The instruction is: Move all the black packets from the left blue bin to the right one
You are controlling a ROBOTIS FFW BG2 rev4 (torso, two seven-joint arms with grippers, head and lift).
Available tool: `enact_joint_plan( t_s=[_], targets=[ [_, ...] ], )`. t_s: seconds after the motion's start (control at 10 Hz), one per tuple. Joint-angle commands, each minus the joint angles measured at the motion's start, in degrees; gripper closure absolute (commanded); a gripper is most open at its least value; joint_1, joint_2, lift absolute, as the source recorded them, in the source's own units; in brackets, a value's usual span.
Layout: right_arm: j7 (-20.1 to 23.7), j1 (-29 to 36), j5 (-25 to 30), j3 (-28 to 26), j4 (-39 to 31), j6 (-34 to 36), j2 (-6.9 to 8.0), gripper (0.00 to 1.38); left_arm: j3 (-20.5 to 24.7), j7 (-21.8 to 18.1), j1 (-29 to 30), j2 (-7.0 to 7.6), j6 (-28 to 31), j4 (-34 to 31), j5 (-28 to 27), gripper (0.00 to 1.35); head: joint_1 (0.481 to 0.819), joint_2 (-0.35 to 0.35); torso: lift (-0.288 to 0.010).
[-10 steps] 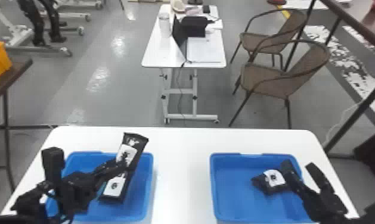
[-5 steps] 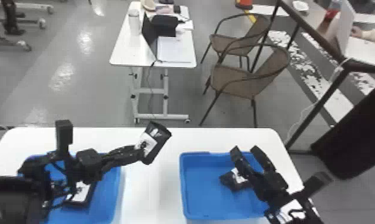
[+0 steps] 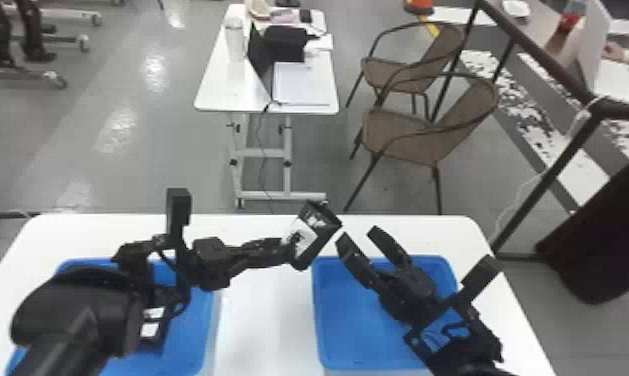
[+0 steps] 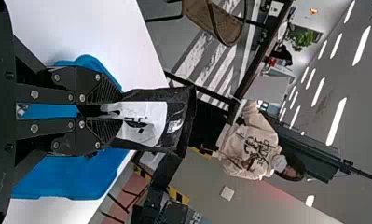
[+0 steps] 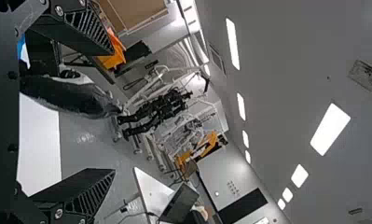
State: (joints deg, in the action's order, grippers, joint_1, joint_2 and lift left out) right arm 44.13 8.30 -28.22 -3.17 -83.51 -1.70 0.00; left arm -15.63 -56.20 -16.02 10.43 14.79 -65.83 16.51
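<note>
In the head view my left gripper (image 3: 289, 250) is shut on a black packet (image 3: 323, 226) with a white label, held above the table between the bins. The left wrist view shows that packet (image 4: 176, 123) sticking out from the left gripper (image 4: 118, 112). My right gripper (image 3: 360, 237) stands open, fingertips just beside the packet's right side. In the right wrist view the packet (image 5: 76, 97) lies between the spread fingers of the right gripper (image 5: 113, 111), apart from both. Another packet (image 3: 150, 331) lies in the left blue bin (image 3: 205, 320), partly behind the left arm. The right arm covers part of the right blue bin (image 3: 323, 320).
Both bins stand on a white table (image 3: 258, 325), with a bare strip between them. Beyond its far edge are a small white desk (image 3: 218, 95), brown chairs (image 3: 403, 135) and a dark frame (image 3: 543, 180).
The left gripper has lifted its packet out of the left bin and carried it right. The right gripper has moved left from over its bin to the packet. The head view has turned right.
</note>
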Motion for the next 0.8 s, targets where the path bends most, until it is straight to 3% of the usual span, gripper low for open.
enact_joint_plan(
  t_s=[0.0, 0.2, 0.5, 0.6, 0.7],
  targets=[
    [0.25, -1.97, 0.09, 1.23, 1.77, 0.12, 0.05, 0.12, -2.03, -0.49, -1.73, -1.47, -0.73, 2.81, 1.68, 1.06, 0.695, -0.109, 0.000],
    [0.34, -3.38, 0.09, 2.29, 3.09, 0.29, 0.05, 0.12, -2.56, -0.93, -2.35, -3.14, -0.73, 3.69, 1.51, 1.06, 0.695, -0.119, 0.000],
    [0.34, -5.14, 1.50, 2.38, 5.20, 0.29, 0.05, 0.16, -4.14, -1.01, -2.88, -3.49, -0.20, 3.96, 2.30, 1.06, 0.695, -0.135, 0.000],
    [0.25, -5.93, 1.50, 2.38, 6.08, 0.29, 0.05, 0.47, -4.14, -1.01, -2.70, -3.49, -0.02, 3.96, 2.65, 1.06, 0.695, -0.137, 0.000],
    [-0.01, -6.28, 0.97, 2.29, 6.52, 0.38, 0.05, 0.88, -4.14, -1.01, -2.79, -3.49, 0.24, 3.96, 2.65, 1.06, 0.695, -0.138, 0.000]
  ],
)
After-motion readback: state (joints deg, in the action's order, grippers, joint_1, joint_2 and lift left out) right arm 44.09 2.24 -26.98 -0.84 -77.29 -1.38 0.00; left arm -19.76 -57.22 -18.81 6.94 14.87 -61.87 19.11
